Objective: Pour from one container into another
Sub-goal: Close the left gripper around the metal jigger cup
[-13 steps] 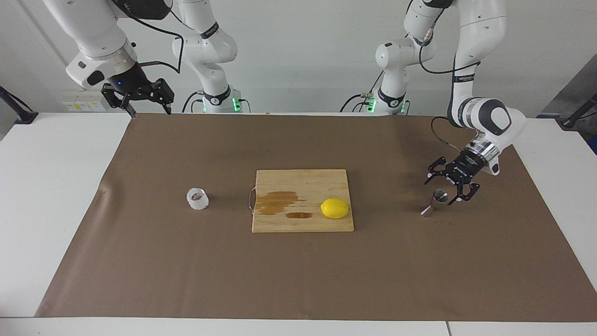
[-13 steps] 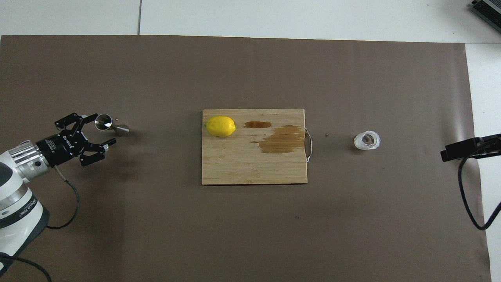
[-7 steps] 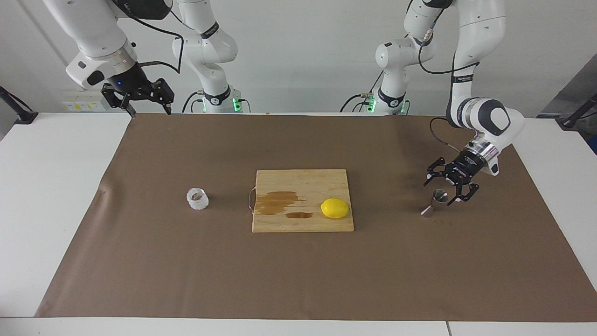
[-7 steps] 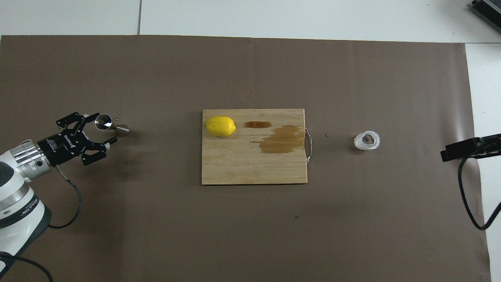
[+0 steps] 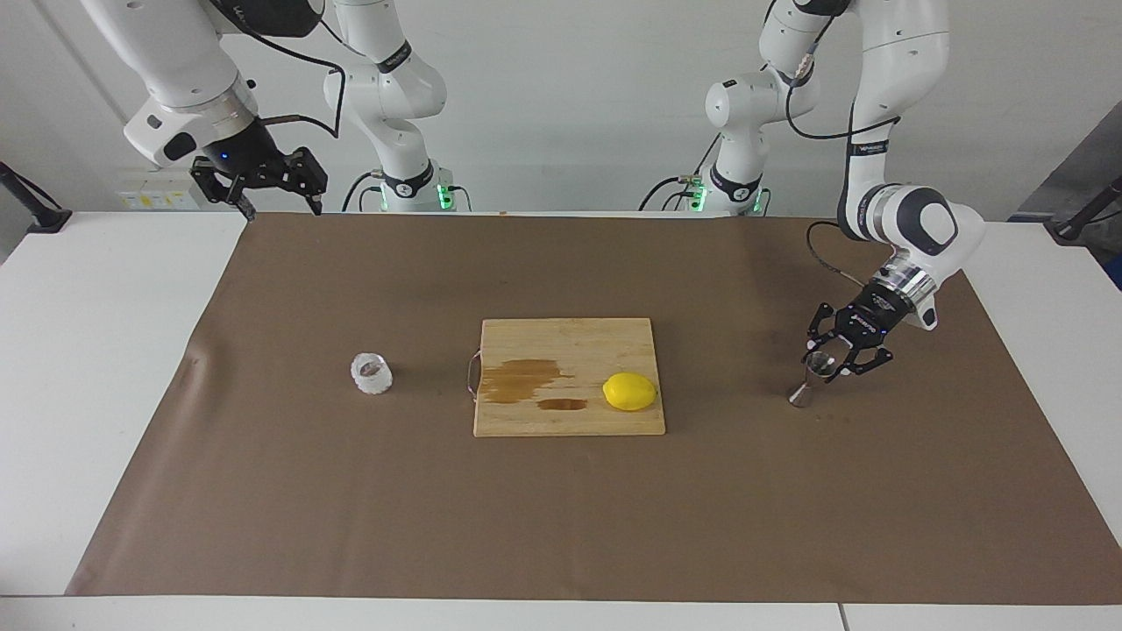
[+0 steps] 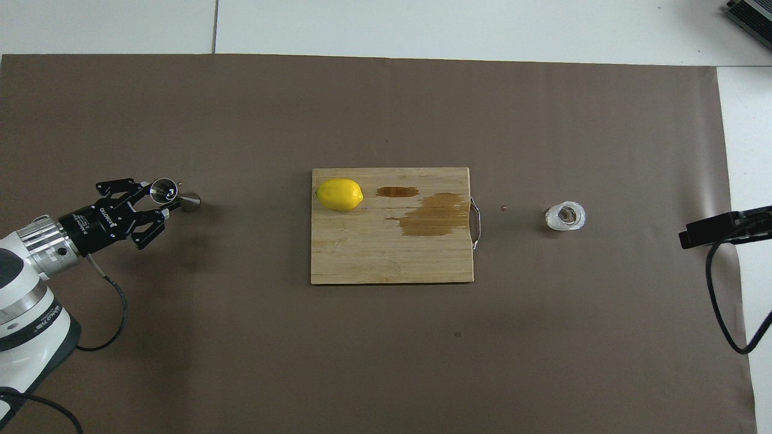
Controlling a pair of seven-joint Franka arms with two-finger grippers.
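Left pincer (image 5: 827,365) is clamped on the jigger (image 5: 813,379); right pincer (image 5: 279,209) waits with fingers apart, well away from the cup (image 5: 371,372).

My facing camera sits high across the bench (image 5: 105,368), looking at both robots. My overhead one looks steeply down from their end; both share the brown mat (image 5: 561,517).
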